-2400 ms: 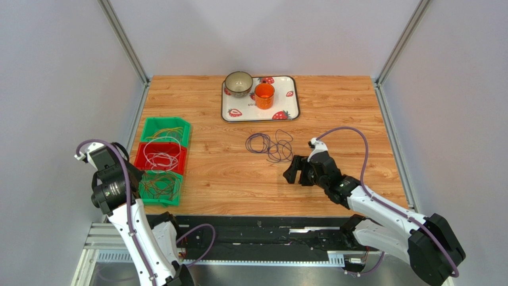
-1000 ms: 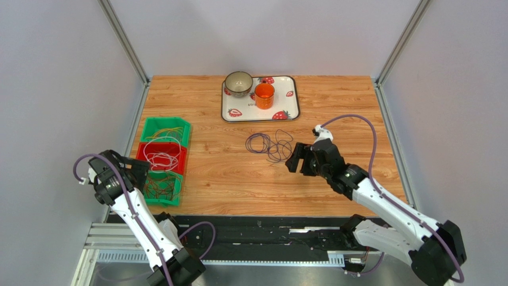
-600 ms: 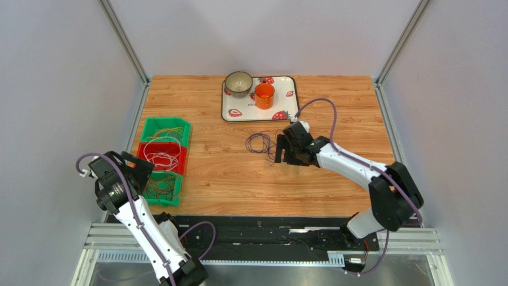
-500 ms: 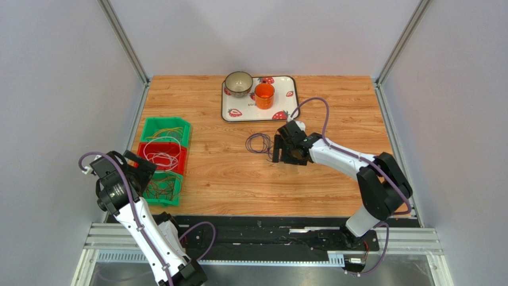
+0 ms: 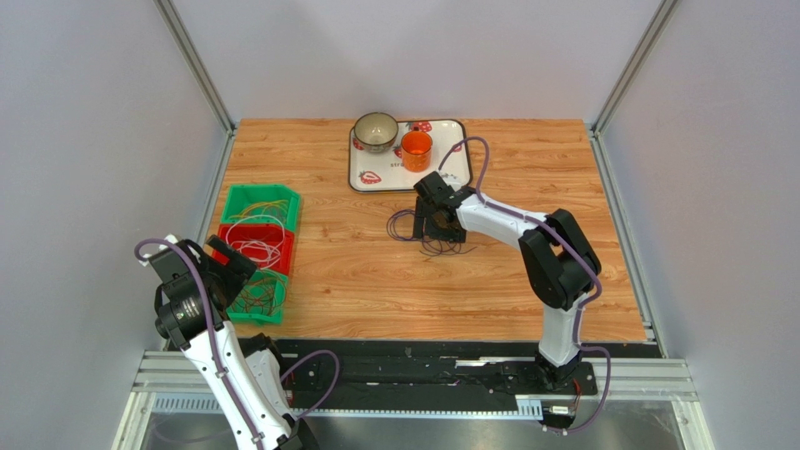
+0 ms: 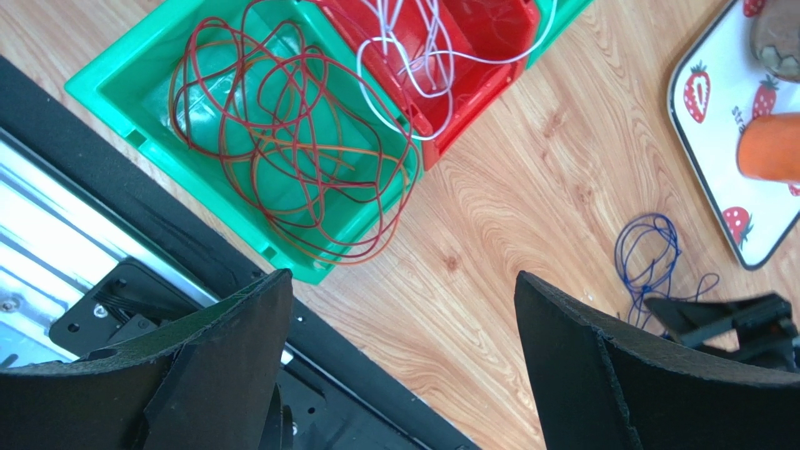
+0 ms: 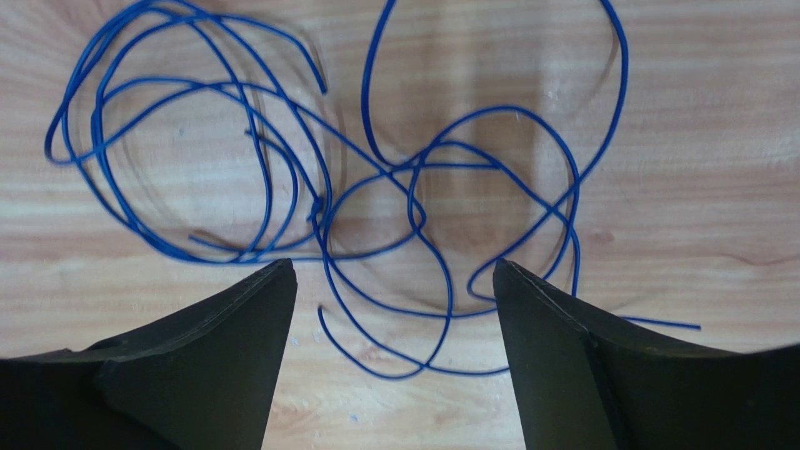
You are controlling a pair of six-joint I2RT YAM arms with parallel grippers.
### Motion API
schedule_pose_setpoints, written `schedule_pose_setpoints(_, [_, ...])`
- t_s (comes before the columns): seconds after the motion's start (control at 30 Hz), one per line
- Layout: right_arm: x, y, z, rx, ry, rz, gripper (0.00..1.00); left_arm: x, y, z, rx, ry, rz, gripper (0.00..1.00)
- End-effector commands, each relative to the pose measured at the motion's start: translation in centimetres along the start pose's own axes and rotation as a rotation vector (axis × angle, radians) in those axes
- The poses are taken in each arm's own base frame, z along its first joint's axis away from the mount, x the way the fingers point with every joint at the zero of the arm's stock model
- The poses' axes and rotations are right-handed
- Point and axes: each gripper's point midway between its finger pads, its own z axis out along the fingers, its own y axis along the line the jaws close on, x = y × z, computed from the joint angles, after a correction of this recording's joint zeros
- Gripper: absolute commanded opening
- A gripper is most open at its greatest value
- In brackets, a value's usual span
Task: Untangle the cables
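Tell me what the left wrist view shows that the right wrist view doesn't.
Left wrist only: a green bin of dark red and orange cables, a red bin of white cables, the strawberry tray and orange cup. Right wrist only: the blue cable up close, loops and crossings clear, framed by the open right end effector. Both: that blue cable lying on the wooden table.
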Motion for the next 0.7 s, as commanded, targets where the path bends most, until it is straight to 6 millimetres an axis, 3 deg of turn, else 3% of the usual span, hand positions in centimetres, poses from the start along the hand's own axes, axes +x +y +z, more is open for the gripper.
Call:
schedule_pose_setpoints(0.0, [-1.5,-0.1,1.5,0.087,-0.017,0.038,0.81,-0.5,-0.8,-1.6,0.037,-0.047,0.062,0.95])
schedule_pose_setpoints(0.37, [-4.2,1.9,3.8,0.238,-0.059,-0.003,0.79,-0.1,-0.7,-2.0,0.05,-0.063,0.158,0.95])
schedule_pose_setpoints(0.47, [-4.4,2.5,4.3,0.297,-0.071,-0.032,0.72,-0.1,-1.1,-2.0,0.074,-0.072,0.195,0.93])
schedule_pose_setpoints(0.5, [-4.4,2.2,4.3,0.326,-0.072,-0.045,0.68,-0.1,-1.2,-2.0,0.082,-0.072,0.206,0.93])
schedule_pose_setpoints(0.67, [-4.3,2.7,4.8,0.379,-0.085,-0.07,0.15,0.3,-1.7,-2.0,0.122,-0.077,0.243,0.93])
